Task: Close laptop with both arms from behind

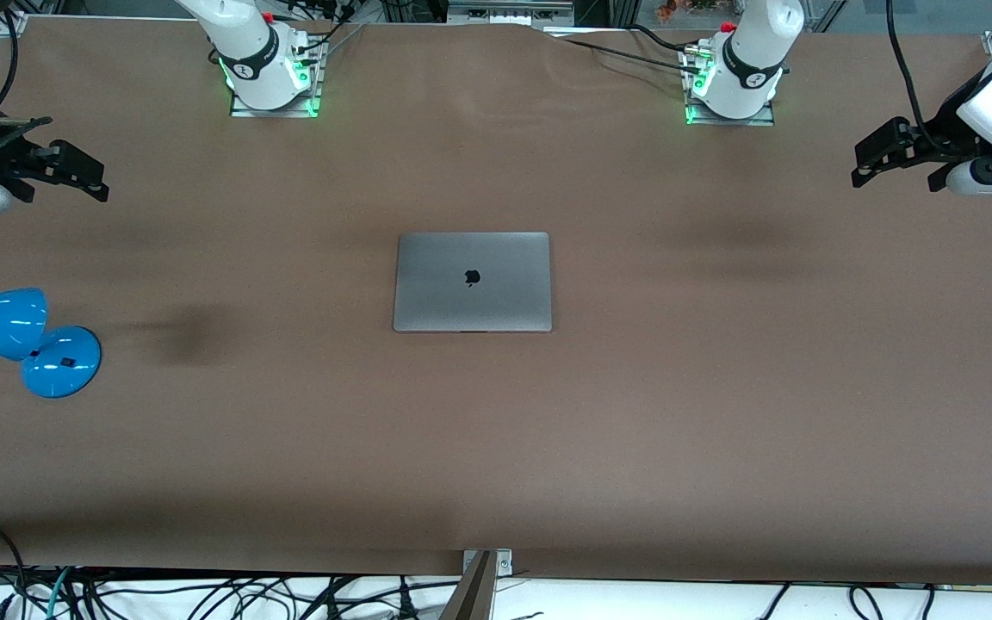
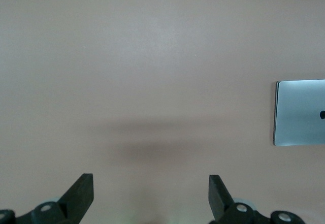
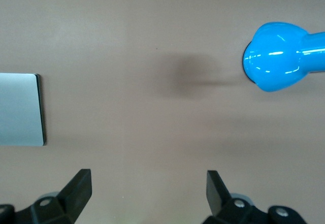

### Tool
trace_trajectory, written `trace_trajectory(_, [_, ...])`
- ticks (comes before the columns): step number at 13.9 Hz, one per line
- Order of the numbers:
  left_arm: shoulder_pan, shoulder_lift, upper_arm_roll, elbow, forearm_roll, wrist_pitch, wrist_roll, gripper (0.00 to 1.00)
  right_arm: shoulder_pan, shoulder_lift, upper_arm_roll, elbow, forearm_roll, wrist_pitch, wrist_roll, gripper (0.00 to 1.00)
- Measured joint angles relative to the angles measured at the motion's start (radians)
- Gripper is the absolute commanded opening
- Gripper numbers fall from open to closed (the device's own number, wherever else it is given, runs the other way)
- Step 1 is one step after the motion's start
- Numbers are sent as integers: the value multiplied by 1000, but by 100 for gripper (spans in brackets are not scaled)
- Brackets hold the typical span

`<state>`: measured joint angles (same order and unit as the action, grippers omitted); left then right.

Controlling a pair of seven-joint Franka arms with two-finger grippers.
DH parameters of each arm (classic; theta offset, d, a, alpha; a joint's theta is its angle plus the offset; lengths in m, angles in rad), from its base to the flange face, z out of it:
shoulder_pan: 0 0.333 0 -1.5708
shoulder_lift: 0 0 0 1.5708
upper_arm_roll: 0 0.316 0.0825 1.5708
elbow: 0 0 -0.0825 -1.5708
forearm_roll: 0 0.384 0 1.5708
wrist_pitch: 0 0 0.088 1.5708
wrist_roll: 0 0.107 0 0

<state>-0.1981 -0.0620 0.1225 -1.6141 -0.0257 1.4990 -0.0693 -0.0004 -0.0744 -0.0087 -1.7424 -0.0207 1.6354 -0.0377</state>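
The grey laptop (image 1: 472,282) lies shut and flat in the middle of the brown table, lid up with its dark apple logo showing. Its edge also shows in the left wrist view (image 2: 300,113) and in the right wrist view (image 3: 20,109). My left gripper (image 1: 875,159) hangs open and empty over the table's left-arm end, well away from the laptop; its fingers (image 2: 81,192) stand wide apart. My right gripper (image 1: 78,172) hangs open and empty over the right-arm end, its fingers (image 3: 78,188) also wide apart.
A blue desk lamp (image 1: 27,336) stands at the right arm's end of the table and shows in the right wrist view (image 3: 279,56). The arm bases (image 1: 268,69) stand along the table's edge farthest from the front camera. Cables lie past the nearest edge.
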Motion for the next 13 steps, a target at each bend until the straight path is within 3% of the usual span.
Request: trace_trajectory(13, [2,55,-21,1,0,30,-27,100,0,40,-1,50,0,2,0,100])
